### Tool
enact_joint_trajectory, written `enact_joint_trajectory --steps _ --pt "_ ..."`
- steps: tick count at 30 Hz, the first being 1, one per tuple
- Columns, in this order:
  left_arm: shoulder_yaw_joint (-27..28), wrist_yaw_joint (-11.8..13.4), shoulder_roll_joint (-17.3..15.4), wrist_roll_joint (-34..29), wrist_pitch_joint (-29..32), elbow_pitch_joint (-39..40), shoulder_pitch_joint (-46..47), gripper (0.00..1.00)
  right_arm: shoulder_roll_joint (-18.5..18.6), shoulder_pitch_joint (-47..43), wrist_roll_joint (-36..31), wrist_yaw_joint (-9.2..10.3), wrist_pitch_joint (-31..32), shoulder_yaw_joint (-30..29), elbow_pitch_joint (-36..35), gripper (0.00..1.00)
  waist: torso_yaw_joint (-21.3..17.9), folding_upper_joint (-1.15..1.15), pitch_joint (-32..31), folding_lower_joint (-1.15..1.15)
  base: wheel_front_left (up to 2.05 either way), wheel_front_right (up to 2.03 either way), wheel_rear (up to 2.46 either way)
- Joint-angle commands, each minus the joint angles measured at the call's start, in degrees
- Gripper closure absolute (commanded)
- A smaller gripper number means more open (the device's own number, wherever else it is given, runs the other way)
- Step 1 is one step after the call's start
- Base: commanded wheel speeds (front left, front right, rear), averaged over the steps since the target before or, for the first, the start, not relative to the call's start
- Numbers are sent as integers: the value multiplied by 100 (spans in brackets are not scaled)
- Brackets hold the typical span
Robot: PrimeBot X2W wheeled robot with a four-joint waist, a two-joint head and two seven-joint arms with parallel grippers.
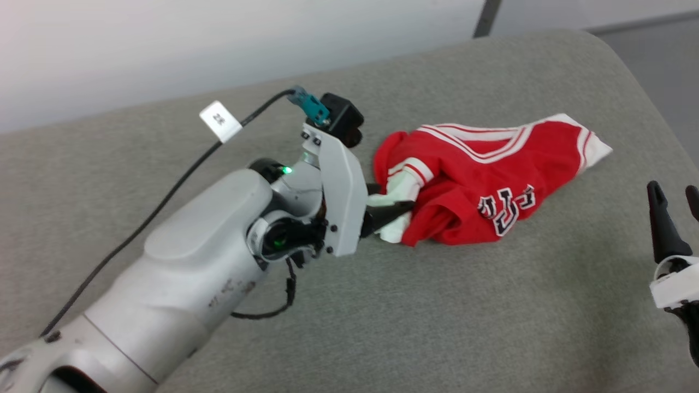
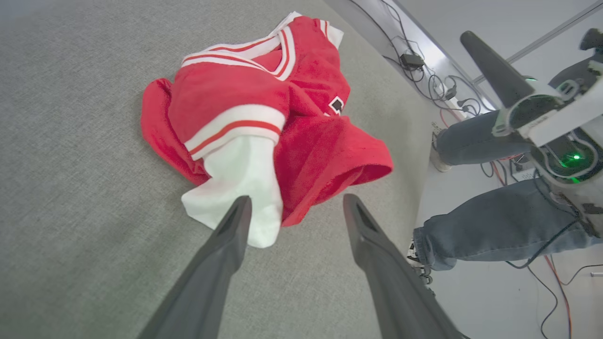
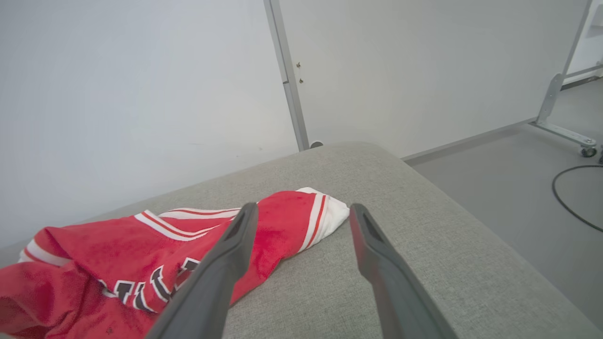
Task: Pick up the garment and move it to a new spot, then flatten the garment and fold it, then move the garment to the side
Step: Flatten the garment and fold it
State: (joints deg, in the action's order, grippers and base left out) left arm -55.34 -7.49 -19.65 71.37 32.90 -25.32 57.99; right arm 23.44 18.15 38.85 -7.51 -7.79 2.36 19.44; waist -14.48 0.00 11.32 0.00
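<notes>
— The grippers?
— Left gripper (image 2: pixel 297 200) spread wide, one finger at the garment (image 2: pixel 245 108)'s white sleeve. Right gripper (image 3: pixel 302 207) wide too, empty.
— Count?
— One garment, crumpled near the cushion (image 1: pixel 437 305)'s far right corner.

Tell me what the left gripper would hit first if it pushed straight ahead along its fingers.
Most likely the white sleeve of the garment, lying just ahead of the open left gripper on the grey cushion; whether a finger is touching it is unclear.
</notes>
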Motion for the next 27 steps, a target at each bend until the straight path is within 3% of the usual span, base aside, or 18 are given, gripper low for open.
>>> enact_joint_trajectory --steps 1,13,14,15,17,22,27 --pt "-159 5 -18 -44 -98 -202 158 0 -208 -128 -220 4 184 -210 -293 0 -344 0 306 0 0 0 0" --pt "-817 5 -129 180 -548 -1067 496 0 -1101 -492 -1034 4 1092 -753 -1641 0 -586 0 466 0 0 0 0" --pt "-854 5 -132 264 -557 -1102 488 44 -1141 -511 -1060 4 1141 -785 -1714 0 -573 0 472 0 0 0 0" --pt "-869 5 -127 321 -590 -1119 493 71 -1182 -533 -1093 4 1183 -825 -1780 0 -551 0 475 0 0 0 0" --pt "-931 5 -147 381 -692 -1140 562 100 -1244 -565 -1152 4 1252 -888 -1871 0 -481 0 466 0 0 0 0" --pt "-1013 5 -259 474 -1101 -1180 729 100 -1287 -619 -1226 4 1387 -1027 -2021 0 -197 0 344 0 0 0 0" --pt "-1126 5 -645 442 -1554 -1089 991 100 -1268 -746 -1203 4 1506 -1072 -2129 0 162 0 163 0 0 0 0"
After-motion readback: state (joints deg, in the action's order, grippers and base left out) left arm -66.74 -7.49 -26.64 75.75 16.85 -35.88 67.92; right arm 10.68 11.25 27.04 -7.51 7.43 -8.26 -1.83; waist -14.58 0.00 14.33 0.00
